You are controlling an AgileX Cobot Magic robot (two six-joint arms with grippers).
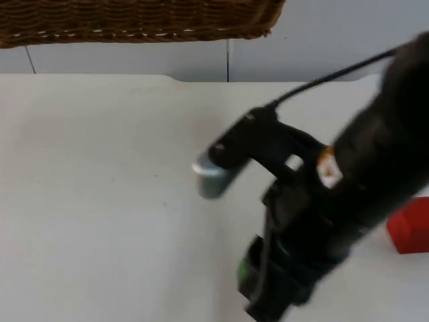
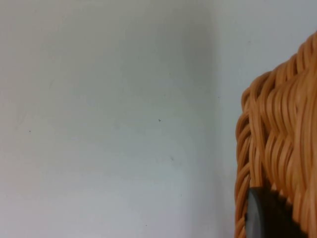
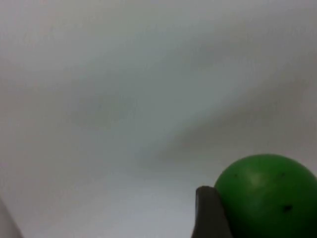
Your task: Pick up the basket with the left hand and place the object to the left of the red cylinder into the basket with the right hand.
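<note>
1. Here the green ball (image 3: 262,196) sits against a black fingertip (image 3: 208,213) of the right gripper (image 1: 268,295), whose jaws hold it low over the worktop (image 1: 100,201).
2. The right arm slants down from the upper right, near the red cylinder (image 1: 410,225).
3. The wicker basket (image 1: 134,20) hangs raised by the partition wall (image 1: 335,47), its rim (image 2: 277,148) clamped in the left gripper (image 2: 267,213); its inside cannot be seen.

basket (image 1: 134,20): brown woven wicker | ball (image 3: 265,196): green | cylinder (image 1: 410,227): red | table (image 1: 100,201): white
</note>
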